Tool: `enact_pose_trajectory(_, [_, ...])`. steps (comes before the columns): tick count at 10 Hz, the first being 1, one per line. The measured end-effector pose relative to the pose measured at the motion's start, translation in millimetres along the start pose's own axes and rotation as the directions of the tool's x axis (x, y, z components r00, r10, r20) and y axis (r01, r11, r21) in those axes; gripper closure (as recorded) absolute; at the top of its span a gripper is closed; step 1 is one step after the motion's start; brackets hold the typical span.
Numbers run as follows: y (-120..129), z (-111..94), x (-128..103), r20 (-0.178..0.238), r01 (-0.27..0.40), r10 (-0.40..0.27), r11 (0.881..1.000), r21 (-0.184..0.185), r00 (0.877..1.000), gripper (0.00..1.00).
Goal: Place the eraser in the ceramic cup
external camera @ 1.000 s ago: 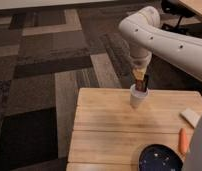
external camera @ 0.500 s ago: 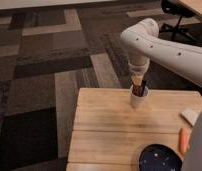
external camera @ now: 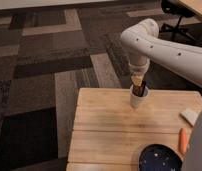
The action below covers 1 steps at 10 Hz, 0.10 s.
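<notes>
The white ceramic cup point(external camera: 138, 101) stands upright near the far edge of the wooden table point(external camera: 104, 125). My gripper point(external camera: 138, 83) hangs straight down from the white arm point(external camera: 159, 47), right over the cup's mouth. A dark piece with an orange-tan patch, the gripper's fingers, shows between the arm's tip and the cup's rim, its lower end inside the cup. I cannot tell whether the gripper still holds the eraser.
A pale whitish flat block point(external camera: 190, 116) lies at the table's right edge. An orange stick-like object point(external camera: 183, 140) lies in front of it. A dark blue speckled plate point(external camera: 159, 159) sits at the near edge. Patterned carpet surrounds the table.
The arm has come down a little and the gripper's dark fingers have sunk lower into the cup's mouth. The cup has not moved.
</notes>
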Motion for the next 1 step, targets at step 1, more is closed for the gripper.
enact_pose_trajectory(1, [0.0, 0.1, 0.3, 0.000, 0.000, 0.000, 1.000, 0.000, 1.000, 0.20])
